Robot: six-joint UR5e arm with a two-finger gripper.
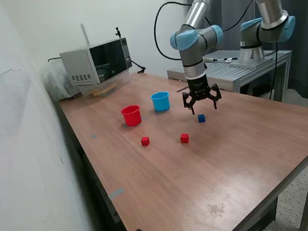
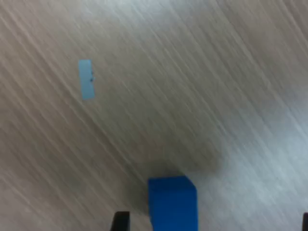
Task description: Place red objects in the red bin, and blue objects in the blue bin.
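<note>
**Spread gripper hangs over a lone blue cube**

Nearest on the wooden table [image 1: 240, 159] lie two red cubes, one [image 1: 145, 141] toward the exterior view's left and the other [image 1: 184, 138] to its right, well apart from each other. A little farther back and to the right sits a dark blue cube [image 1: 201, 118], alone on the wood; only one blue cube can be seen. The gripper [image 1: 204, 109] hangs just above and slightly behind it, fingers spread wide with nothing between them. In the wrist view the cube [image 2: 172, 203] lies close to the dark fingertips [image 2: 121, 220], not touching them, near a strip of pale tape [image 2: 86, 79]. Farther left stand the red cup [image 1: 131, 115] and, beyond it to the right, the light blue cup [image 1: 160, 101], both upright. A microwave [image 1: 96, 60] sits at the far left edge.
</note>
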